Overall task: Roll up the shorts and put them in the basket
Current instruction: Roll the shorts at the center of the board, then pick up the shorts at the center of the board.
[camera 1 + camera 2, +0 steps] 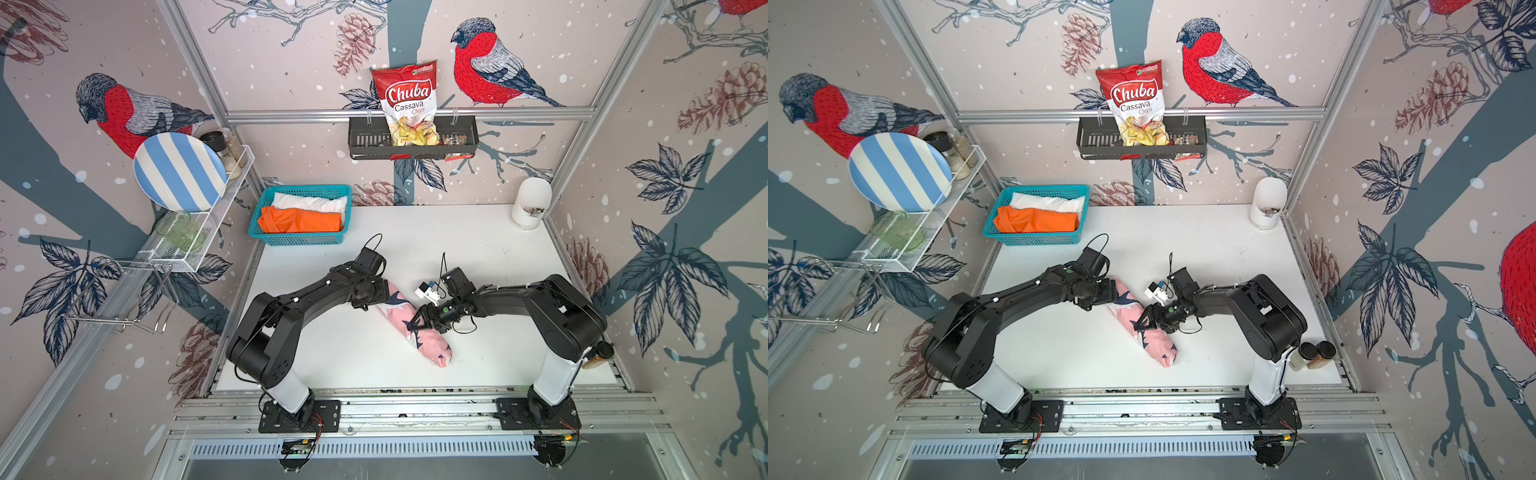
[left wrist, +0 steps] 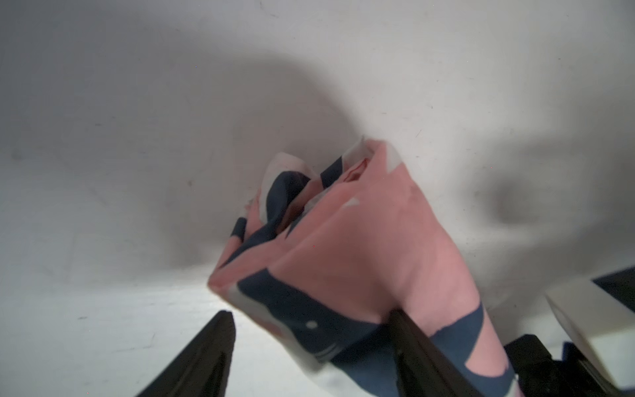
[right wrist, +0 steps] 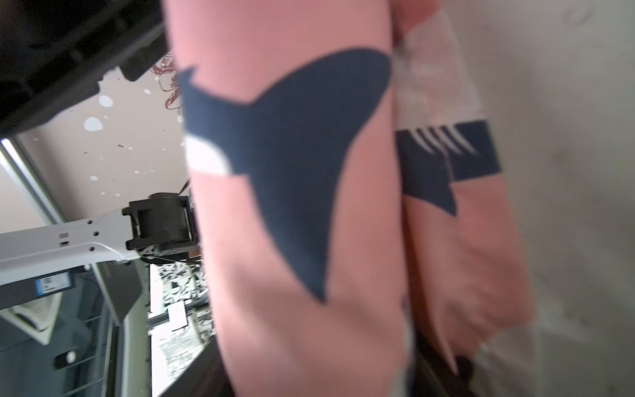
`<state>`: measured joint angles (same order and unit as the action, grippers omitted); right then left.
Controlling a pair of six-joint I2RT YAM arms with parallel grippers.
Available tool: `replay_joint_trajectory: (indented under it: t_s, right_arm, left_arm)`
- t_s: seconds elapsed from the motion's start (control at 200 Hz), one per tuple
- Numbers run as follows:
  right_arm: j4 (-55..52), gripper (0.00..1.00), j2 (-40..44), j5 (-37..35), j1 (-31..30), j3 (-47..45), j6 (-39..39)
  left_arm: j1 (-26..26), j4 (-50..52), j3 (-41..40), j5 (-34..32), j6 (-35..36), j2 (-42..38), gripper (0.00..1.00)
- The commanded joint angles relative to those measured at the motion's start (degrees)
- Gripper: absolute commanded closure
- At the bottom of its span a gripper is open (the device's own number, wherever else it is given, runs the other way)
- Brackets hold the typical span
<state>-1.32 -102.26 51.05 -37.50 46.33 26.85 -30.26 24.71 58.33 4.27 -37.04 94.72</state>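
Pink shorts [image 1: 435, 348]: one, rolled. Orange shorts [image 1: 299, 220]: one. White shorts [image 1: 309, 202]: one.

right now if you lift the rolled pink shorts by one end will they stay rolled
Probably floppy: the pink shorts are soft creased cloth, so the roll would likely sag. Loose layers show at its end, so it may unwind. Lying as a tube on the table, it could roll if nudged sideways.

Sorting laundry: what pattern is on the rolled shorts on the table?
Shorts: pink with navy-and-white shapes, best in right wrist view.
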Motion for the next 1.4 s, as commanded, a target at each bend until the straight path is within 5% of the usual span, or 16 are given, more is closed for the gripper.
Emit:
replay_joint_trajectory:
  t_s: [0.0,0.12,0.34,0.41,0.525,0.595,0.795,1.085,1.396]
  right_arm:
    - [-11.04,0.17,4.23,-18.08,-1.26,0.50,-2.36]
    - [-17.93,0.14,12.30,-30.81,-3.90,-1.24,-1.57]
    - [-21.58,0.17,26.45,-36.93,-5.74,-9.38,3.10]
    - [-21.38,0.30,28.18,-38.37,-5.31,-11.27,3.60]
    - [-18.90,0.65,28.13,-36.82,-4.69,-13.63,3.57]
    - [-16.59,0.75,27.50,-34.26,-4.68,-14.36,4.44]
    - [-3.16,0.73,28.01,-27.17,-7.63,-17.65,17.48]
    - [12.01,0.74,29.66,-40.53,-17.17,-21.08,42.87]
    - [13.29,0.65,26.69,-47.61,-23.57,-19.78,50.70]
  left_arm:
    - [0.43,-1.56,0.56,-1.77,0.94,1.70,0.29]
    - [1.27,-1.67,0.59,-1.90,1.65,3.40,0.31]
    - [3.10,-2.55,0.10,-1.63,2.89,6.86,0.31]
    - [3.21,-2.50,0.21,-1.87,3.10,7.28,0.31]
    - [3.37,-2.08,0.72,-2.15,3.08,7.15,0.32]
    - [3.22,-1.49,1.52,-2.47,2.27,5.41,0.32]
    - [0.34,5.25,4.80,-6.53,-1.27,-2.10,0.29]
    - [-3.73,2.55,-2.81,-1.54,-16.76,-12.04,0.21]
    - [-12.90,2.03,1.27,-5.25,-28.22,-1.34,0.16]
